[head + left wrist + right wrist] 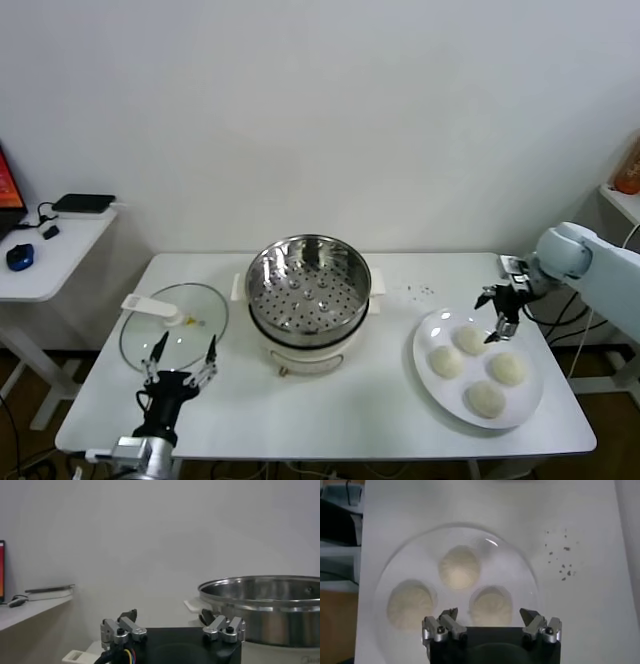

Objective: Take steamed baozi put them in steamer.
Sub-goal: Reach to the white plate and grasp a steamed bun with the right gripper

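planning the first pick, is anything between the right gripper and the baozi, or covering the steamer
Nothing visible. The right gripper hangs open directly above the baozi on the white plate. The steamer is uncovered; its glass lid lies on the table to its left.

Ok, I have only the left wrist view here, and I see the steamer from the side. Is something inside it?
Observer: No. In the head view the steamer has a bare floor, with no bun in it.
Operator: Where are the buns, then?
Observer: All four buns lie on the plate, to the robot's right of the steamer.
Operator: My left hand waits open near the steamer. And the right hand?
Observer: The right hand hangs open above the plate, over the buns, and holds nothing.
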Tool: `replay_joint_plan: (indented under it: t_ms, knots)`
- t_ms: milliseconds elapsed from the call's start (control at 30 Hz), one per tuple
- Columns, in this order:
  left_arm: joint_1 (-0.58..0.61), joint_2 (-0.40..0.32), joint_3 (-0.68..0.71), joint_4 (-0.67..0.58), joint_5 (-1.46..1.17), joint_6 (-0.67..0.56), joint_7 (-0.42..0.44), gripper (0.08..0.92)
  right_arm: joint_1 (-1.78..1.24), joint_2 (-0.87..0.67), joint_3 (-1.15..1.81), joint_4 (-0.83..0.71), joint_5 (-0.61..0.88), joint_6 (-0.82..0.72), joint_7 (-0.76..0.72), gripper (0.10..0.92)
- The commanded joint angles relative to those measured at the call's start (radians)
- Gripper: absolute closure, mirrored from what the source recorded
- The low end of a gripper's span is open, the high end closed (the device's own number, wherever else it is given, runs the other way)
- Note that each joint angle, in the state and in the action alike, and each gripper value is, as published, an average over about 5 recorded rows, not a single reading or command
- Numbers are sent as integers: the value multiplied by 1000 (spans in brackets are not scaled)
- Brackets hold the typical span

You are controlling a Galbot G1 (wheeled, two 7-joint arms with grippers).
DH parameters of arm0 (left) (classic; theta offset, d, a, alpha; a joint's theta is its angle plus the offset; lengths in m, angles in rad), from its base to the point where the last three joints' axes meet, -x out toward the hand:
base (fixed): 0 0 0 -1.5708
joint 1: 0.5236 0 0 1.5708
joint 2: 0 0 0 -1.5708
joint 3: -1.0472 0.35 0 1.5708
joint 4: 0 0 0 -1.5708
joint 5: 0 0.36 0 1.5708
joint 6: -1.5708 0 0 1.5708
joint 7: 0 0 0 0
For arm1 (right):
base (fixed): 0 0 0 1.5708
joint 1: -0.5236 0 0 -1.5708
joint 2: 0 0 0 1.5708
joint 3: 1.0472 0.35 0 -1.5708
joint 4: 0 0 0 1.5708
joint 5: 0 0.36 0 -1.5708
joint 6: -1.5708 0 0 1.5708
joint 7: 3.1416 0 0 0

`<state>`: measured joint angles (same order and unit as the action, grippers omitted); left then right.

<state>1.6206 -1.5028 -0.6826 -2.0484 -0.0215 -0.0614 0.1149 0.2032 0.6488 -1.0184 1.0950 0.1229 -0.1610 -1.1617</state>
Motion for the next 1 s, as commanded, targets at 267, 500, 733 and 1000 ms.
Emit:
replay_joint_plan:
  t_ms: [267, 500, 733, 1000]
  knots:
    - [6, 22, -12, 5, -17, -4, 1, 177, -44, 121, -28, -123, -103, 45, 32, 203]
    - [20, 11, -14, 9, -18, -12, 1, 177, -99, 141, 10, -144, -148, 61, 48, 203]
    - [23, 9, -18, 10, -18, -13, 2, 177, -134, 139, 43, -149, -170, 76, 56, 203]
    - [25, 7, -18, 14, -19, -14, 1, 177, -153, 136, 63, -152, -182, 84, 56, 203]
